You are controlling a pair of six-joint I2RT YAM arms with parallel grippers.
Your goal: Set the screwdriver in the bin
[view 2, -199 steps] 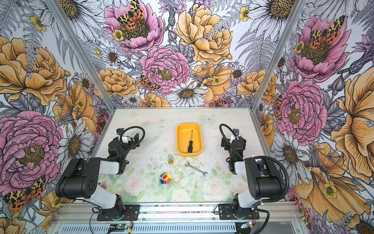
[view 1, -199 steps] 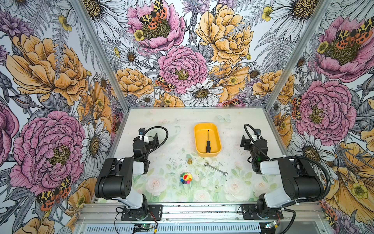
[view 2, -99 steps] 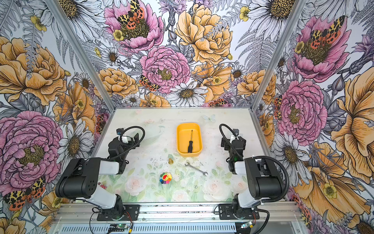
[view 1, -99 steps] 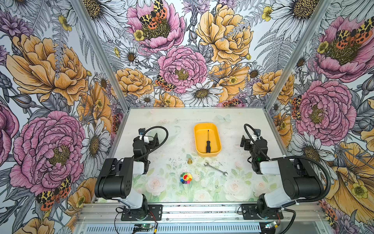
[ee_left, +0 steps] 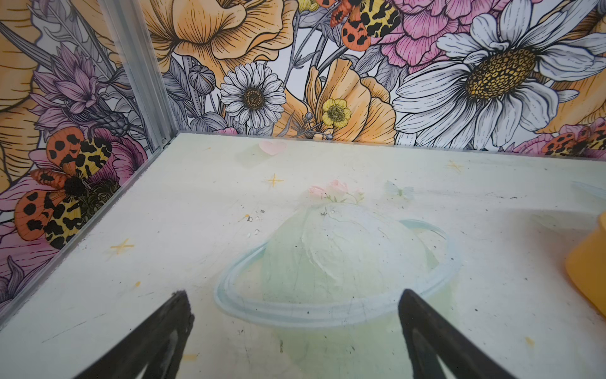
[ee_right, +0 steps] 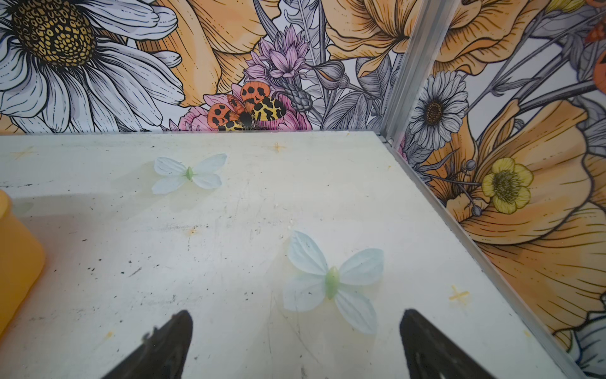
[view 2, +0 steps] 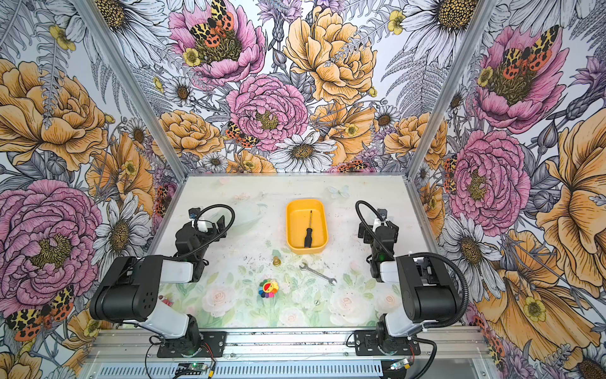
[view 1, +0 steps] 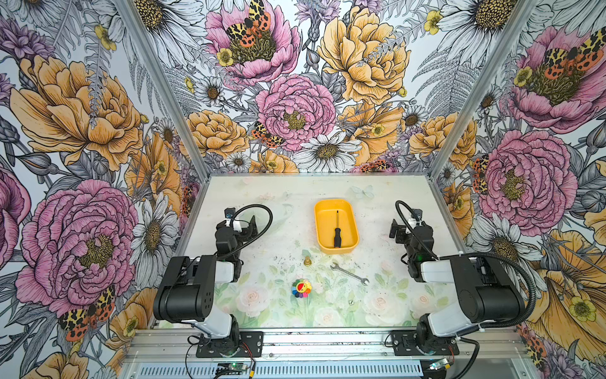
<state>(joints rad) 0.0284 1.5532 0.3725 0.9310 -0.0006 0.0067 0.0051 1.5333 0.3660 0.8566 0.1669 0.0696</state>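
The screwdriver (view 1: pixel 337 229) lies flat on the floor of the bin (view 1: pixel 350 226) in both top views. Its thin tip points to the back wall and its black handle is near the bin's front wall. So the job looks done to me.

Your left claw (ee_left: pixel 293 295) is spread wide and holds nothing. It hangs over the bare desk (ee_left: pixel 164 229), well off to one side of the bin. Your right claw (ee_right: pixel 295 315) is spread wide too, with nothing in it, on the other side of the bin. The wrench (view 1: pixel 349 274) lies on the desk in front of the bin. Leave it there.

If you need to lift the screwdriver, I think it is light and stiff and will not bend. The metal rod is thin and smooth, so it may slip or roll. Grab the fat black handle across its middle. The bin looks light, so it may slide if you bump its wall.
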